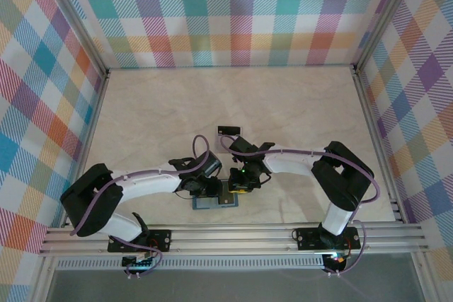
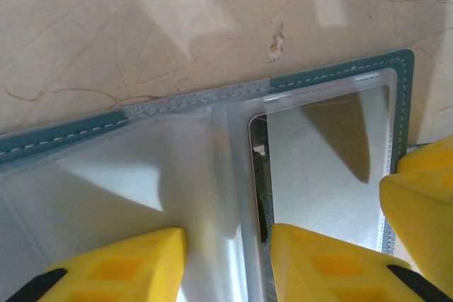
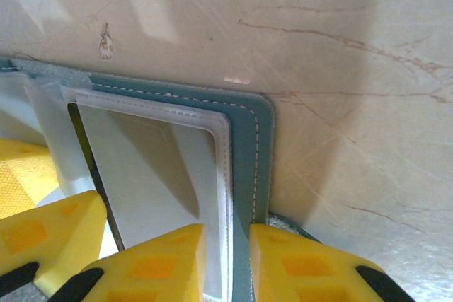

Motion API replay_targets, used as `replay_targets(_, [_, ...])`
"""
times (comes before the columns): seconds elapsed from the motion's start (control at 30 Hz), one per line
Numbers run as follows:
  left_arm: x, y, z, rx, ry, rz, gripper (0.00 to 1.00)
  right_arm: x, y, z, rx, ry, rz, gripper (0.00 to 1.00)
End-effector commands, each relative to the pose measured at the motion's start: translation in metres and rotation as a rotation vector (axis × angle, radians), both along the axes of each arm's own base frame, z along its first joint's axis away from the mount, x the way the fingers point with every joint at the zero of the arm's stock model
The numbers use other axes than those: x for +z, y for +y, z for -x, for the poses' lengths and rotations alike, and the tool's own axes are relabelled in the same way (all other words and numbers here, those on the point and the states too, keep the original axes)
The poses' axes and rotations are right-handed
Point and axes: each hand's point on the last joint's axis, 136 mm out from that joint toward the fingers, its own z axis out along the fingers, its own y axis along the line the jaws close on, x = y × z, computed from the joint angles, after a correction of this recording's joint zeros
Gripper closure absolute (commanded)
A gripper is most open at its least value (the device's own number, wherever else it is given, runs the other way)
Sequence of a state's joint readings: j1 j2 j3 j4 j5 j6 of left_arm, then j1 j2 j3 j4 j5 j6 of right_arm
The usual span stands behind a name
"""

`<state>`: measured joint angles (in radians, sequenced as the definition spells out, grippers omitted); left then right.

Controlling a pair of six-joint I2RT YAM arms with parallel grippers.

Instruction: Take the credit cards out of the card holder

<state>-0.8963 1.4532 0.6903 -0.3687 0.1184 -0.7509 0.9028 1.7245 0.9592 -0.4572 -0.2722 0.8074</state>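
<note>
From above, the holder [image 1: 216, 204] lies open on the counter [image 1: 156, 118] at lower centre, with one black-banded card [image 1: 228, 131] already out, higher in the frame. My left wrist view has the left pincer [image 2: 226, 266] part open astride the fold, gripping nothing, and a pale card [image 2: 325, 160] sitting in the right-hand pocket [image 2: 386, 83], so I judge the job partly done. In the right wrist view the right pincer [image 3: 226, 266] is nearly closed across the holder's right rim; I cannot tell whether it clamps.
</note>
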Motion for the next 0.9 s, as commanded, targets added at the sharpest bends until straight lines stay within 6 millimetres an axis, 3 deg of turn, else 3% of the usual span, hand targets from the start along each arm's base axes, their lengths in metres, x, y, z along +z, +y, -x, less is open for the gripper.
replay_targets(0.0, [-0.022,0.021,0.011,-0.007,0.048,-0.118,0.61,-0.011,-0.009,0.009,0.005,0.042,0.048,0.74])
replay_targets(0.6, [-0.023,0.046,0.014,-0.057,0.048,-0.326,0.65,-0.012,-0.011,0.01,0.007,0.042,0.055,0.74])
replay_targets(0.87, [-0.015,0.049,0.013,-0.048,0.028,-0.328,0.65,-0.011,-0.012,0.01,0.006,0.042,0.058,0.74])
